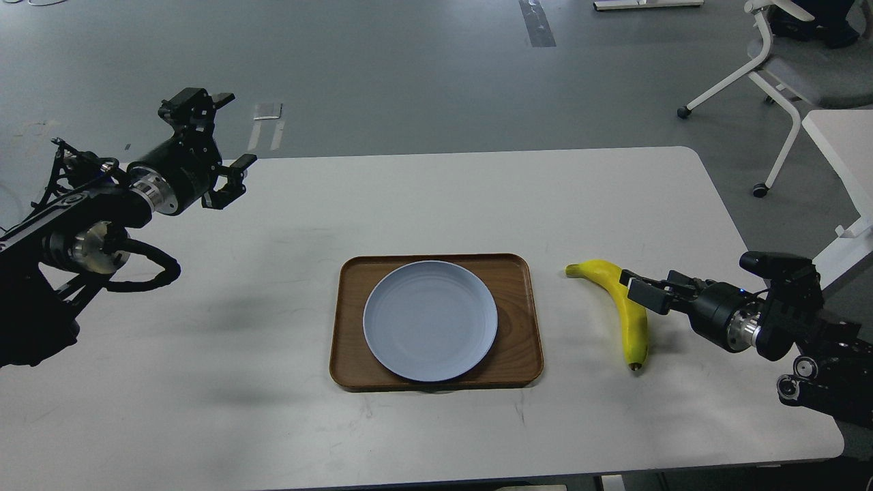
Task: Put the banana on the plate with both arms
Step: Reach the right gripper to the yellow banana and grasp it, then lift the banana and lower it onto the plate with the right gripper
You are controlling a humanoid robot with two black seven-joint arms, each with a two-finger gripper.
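Observation:
The yellow banana [624, 310] lies on the white table, right of the tray, with its dark tip toward the front. The pale blue-grey plate [430, 320] sits empty on the brown wooden tray [522, 320]. My right gripper [640, 286] comes in from the right at table height. Its fingertips are against the banana's middle, and I cannot tell whether they are closed on it. My left gripper [232, 133] is open and empty, raised above the table's far left, well away from the plate.
The white table [204, 382] has a rounded right edge close to my right arm. A white office chair [784, 75] and another white table [842, 146] stand on the grey floor at the back right.

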